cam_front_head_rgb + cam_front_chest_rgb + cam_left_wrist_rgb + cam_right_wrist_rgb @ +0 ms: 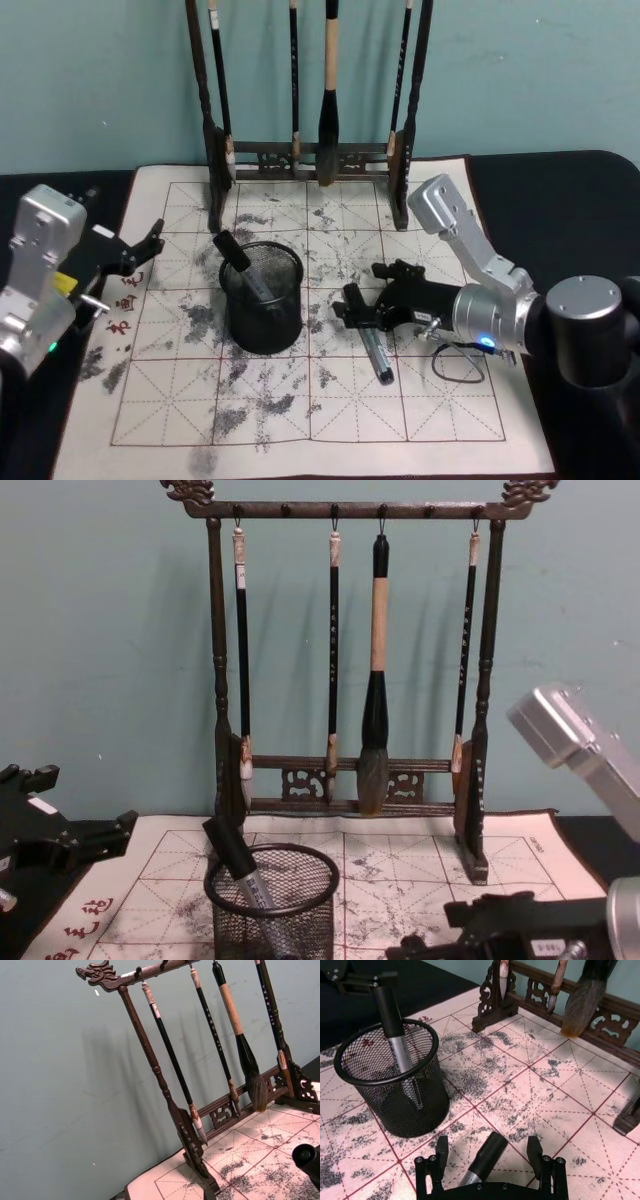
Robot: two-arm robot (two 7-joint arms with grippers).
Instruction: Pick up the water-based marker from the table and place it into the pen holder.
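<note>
On the red-gridded mat of the table (pixel 440 420) lies a grey water-based marker (pixel 378 358) with a black cap (pixel 489 1150), just right of the pen holder (pixel 262 300). The pen holder (pixel 395 1085) is a black mesh cup, and a second marker (pixel 395 1030) leans inside it. My right gripper (pixel 347 305) hovers low over the lying marker, open. Its fingers (pixel 442 1149) straddle the cap without touching it. At the mat's left edge my left gripper (pixel 143 250) is parked, open and holding nothing.
A tall dark wooden brush rack (pixel 310 160) with several hanging brushes (pixel 375 700) stands at the back of the mat. A loose black cable (pixel 455 362) loops below my right wrist. Bare mat lies in front of the pen holder.
</note>
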